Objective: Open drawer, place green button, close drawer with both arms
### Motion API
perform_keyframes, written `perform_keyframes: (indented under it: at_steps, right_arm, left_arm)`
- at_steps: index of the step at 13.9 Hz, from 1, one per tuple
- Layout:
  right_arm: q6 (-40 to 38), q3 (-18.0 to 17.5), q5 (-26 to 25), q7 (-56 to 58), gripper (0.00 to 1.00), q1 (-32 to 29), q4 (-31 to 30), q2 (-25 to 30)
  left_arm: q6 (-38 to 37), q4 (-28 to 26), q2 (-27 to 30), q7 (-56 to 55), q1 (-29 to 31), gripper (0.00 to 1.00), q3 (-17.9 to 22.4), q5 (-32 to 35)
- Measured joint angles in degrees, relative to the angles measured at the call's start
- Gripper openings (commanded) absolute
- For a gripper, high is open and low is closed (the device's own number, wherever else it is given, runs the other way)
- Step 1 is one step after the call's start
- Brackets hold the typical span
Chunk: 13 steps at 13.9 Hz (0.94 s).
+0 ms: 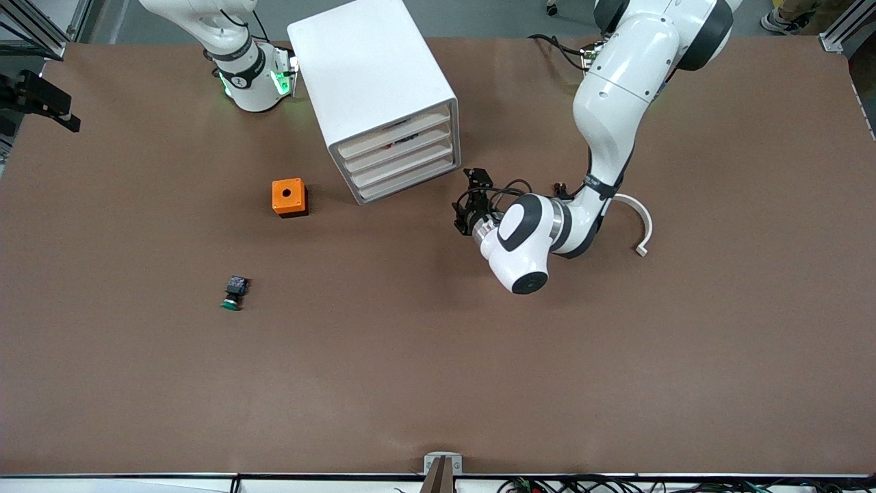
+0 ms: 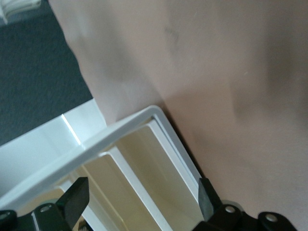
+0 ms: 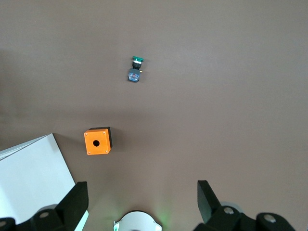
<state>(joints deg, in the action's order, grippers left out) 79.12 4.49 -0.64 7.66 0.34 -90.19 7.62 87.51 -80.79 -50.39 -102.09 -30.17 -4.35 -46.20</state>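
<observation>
Front view: my left gripper [image 1: 467,205] sits low beside the cabinet [image 1: 383,96], jaws apart, empty; drawers shut. Button [image 1: 234,293] lies well apart, nearer the camera than the orange box [image 1: 289,197].

Left wrist: fingers [image 2: 77,197] straddle the cabinet's corner; risk I shove it.

Right wrist: right gripper [image 3: 139,204] spread wide, waiting high over its base.

Brown counter [image 1: 616,383] carries a white cabinet [image 1: 369,75] directly ahead of the left arm's spread fingers [image 2: 77,197]. An orange box [image 1: 289,197] rests beside the cabinet, well apart from those fingers. The button [image 1: 234,293] lies farther off still.
</observation>
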Motion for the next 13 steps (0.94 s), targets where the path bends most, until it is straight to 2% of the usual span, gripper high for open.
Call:
perform_keyframes:
  at_steps: [5,6,8,9,13]
  right_arm:
    - [-0.10,1.00,0.01,0.00,1.00,-0.15,0.00,0.00]
    - [-0.18,1.33,0.21,0.00,1.00,-0.22,0.00,0.00]
    - [-0.36,1.50,0.51,0.00,1.00,-0.58,0.00,0.01]
    - [-0.41,1.50,0.54,0.00,1.00,-0.68,0.00,0.01]
    - [-0.46,1.49,0.60,0.00,1.00,-0.71,0.00,0.01]
  left_arm:
    - [-1.34,0.01,-2.75,-4.47,-0.92,1.00,-0.01,-7.37]
    - [-1.47,0.01,-3.66,-5.15,-1.23,0.81,-0.01,-8.09]
    - [-1.83,0.01,-5.15,-5.88,-2.26,0.58,-0.04,-8.95]
    - [-2.36,0.02,-5.53,-5.91,-2.76,0.54,-0.10,-9.21]
    - [-6.32,-0.09,-5.65,-6.42,-3.59,0.53,-0.86,-11.35]
